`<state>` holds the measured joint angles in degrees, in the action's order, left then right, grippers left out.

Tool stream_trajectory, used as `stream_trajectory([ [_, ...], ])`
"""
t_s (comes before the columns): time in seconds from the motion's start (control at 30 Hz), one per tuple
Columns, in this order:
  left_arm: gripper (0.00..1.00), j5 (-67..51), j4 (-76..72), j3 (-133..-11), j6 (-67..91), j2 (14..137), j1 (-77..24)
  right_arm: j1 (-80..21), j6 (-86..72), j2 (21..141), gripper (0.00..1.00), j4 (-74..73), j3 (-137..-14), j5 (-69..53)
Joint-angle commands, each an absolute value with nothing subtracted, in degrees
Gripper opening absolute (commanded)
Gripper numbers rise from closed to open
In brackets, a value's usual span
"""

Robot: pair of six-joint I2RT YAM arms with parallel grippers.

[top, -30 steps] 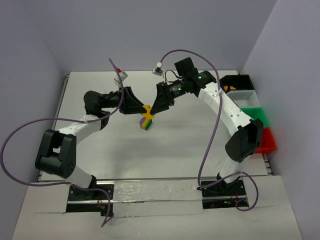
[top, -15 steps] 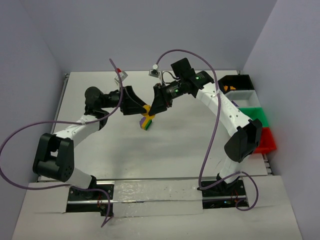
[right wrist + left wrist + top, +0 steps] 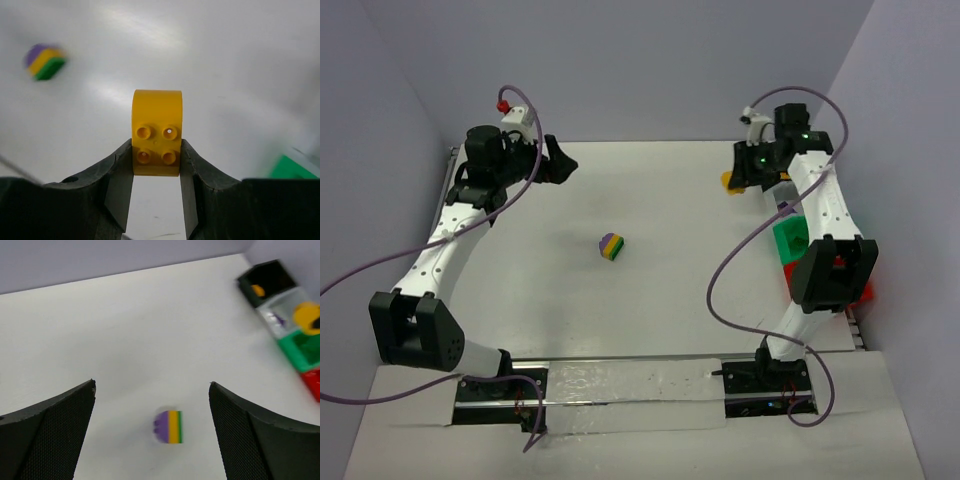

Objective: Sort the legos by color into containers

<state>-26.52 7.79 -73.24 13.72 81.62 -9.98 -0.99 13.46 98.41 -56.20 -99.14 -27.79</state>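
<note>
Right gripper (image 3: 156,165) pinches a yellow brick (image 3: 157,125) near the bins (image 3: 289,347); left gripper (image 3: 151,385) is spread wide, empty. Black bin (image 3: 243,286) and white bin (image 3: 287,304) each hold 1 piece; purple-yellow-green block (image 3: 611,246) sits mid-table, unsorted.

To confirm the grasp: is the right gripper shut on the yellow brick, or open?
Shut on it: the right gripper presses its fingers on both sides of the yellow brick.

Four bins (image 3: 290,349). One striped block (image 3: 611,245). One yellow brick (image 3: 156,132). Two small pieces (image 3: 257,290) inside bins. Two end effectors (image 3: 151,387).
</note>
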Motion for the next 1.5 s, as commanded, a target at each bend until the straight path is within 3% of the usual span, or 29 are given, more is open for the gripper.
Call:
stream_trajectory([
  [0.0, 0.99, -11.56, 14.19, -76.56, 7.65, 81.63, -9.49, 7.07, 10.52, 104.27, 0.00, -53.39, -107.11, -13.28],
  [0.13, 0.99, -0.28, 12.59, -76.81, 14.70, 82.45, -9.29, 11.18, 4.07, 111.28, 0.00, -48.00, -114.33, -11.80],
  [0.37, 0.99, -5.89, 12.75, -73.93, 14.32, 81.83, -7.29, 11.34, -4.23, 127.53, 0.00, -43.11, -130.05, 1.58],
  [0.63, 0.99, -9.23, 15.36, -74.43, 13.86, 82.60, -6.89, 12.00, -10.69, 131.89, 0.00, -31.96, -128.54, 8.84],
  [1.03, 0.99, -13.88, 14.80, -72.60, 12.75, 82.53, -6.33, 13.97, -14.97, 137.05, 0.01, -29.94, -129.70, 13.37],
  [1.1, 0.99, -15.44, 14.94, -72.67, 11.56, 82.89, -6.33, 14.80, -16.24, 137.56, 0.08, -30.43, -129.74, 12.43],
  [1.23, 0.99, -17.97, 14.58, -72.08, 10.20, 82.99, -6.48, 15.99, -17.89, 137.56, 0.32, -31.16, -129.31, 10.34],
  [1.37, 0.98, -19.48, 14.50, -70.60, 8.07, 82.96, -7.28, 16.08, -17.41, 135.56, 0.66, -30.42, -126.54, 6.57],
  [1.47, 0.98, -20.21, 14.59, -69.30, 6.43, 82.88, -8.05, 16.01, -17.40, 133.17, 0.76, -30.15, -125.31, 3.96],
])
